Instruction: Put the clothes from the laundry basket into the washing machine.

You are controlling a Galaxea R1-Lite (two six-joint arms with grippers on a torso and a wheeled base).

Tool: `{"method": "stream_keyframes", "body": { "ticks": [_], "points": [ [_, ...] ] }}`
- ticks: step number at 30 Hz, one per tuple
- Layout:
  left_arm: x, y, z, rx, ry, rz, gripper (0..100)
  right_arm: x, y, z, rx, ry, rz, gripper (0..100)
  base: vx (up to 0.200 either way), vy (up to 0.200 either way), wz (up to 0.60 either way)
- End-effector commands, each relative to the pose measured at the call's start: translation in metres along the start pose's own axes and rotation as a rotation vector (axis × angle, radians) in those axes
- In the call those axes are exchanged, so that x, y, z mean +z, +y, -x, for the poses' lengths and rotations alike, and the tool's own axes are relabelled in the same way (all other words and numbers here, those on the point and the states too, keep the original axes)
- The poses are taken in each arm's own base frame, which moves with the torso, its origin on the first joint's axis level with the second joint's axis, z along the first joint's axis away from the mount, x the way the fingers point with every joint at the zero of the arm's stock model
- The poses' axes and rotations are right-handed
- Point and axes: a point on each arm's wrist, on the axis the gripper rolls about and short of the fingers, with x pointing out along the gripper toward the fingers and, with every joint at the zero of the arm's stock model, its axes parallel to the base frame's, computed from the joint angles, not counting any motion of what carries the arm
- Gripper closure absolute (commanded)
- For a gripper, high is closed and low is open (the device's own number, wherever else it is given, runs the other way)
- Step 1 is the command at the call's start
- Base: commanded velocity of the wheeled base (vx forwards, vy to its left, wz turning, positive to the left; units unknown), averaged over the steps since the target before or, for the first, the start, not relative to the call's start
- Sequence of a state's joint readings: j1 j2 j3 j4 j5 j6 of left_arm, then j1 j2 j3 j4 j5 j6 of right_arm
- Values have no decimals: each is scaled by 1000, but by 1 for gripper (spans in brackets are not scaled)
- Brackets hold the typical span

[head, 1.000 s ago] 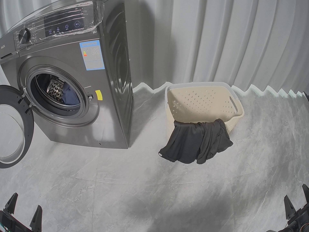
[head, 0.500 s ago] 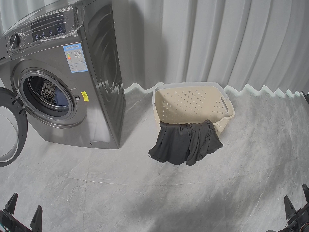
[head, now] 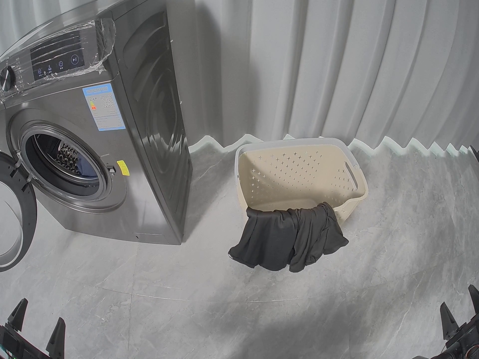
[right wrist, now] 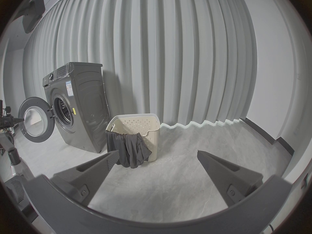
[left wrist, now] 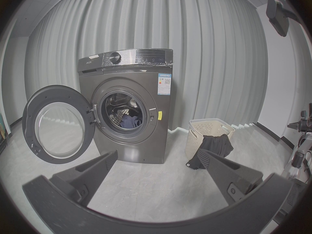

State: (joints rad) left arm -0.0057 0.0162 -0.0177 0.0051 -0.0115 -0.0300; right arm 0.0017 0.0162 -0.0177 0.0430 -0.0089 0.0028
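The left gripper (head: pixel 39 320) is released: its two fingers stand wide apart, hold nothing and touch nothing. It sits above the bare floor (head: pixel 199 300). The right gripper (head: pixel 458 302) is in the same condition (fingers spread, nothing between them). Both grippers are well apart from the task's items.

The laundry basket (head: pixel 299 175) stands upright on the floor, near the right side of the washing machine (head: pixel 144 115) and in front of the curtain (head: pixel 324 51). One dark garment (head: pixel 289 238) is draped over the basket's near rim. A small part lies inside, and the greater part hangs down the outer wall toward the floor.

The machine's round door (head: pixel 31 215) is swung fully open toward the robot's left. A blue garment (left wrist: pixel 130 122) lies inside the drum (left wrist: pixel 112 103).
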Motion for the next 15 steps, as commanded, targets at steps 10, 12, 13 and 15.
{"method": "stream_keyframes", "body": {
  "ticks": [10, 12, 13, 15],
  "points": [
    [-5, 0, 0, -1, -1, -1, 0, -1, 0, 1, 0, -12, 0, 0, 0, -180, 0],
    [-5, 0, 0, -1, -1, -1, 0, -1, 0, 1, -2, -11, -2, 0, 0, -200, 0],
    [-5, 0, 0, -1, -1, -1, 0, -1, 0, 1, -2, -11, 0, 0, 0, -200, 0],
    [-5, 0, 0, -1, -1, -1, 0, -1, 0, 1, -3, -9, -2, 0, 0, 0, 0]
  ]
}}
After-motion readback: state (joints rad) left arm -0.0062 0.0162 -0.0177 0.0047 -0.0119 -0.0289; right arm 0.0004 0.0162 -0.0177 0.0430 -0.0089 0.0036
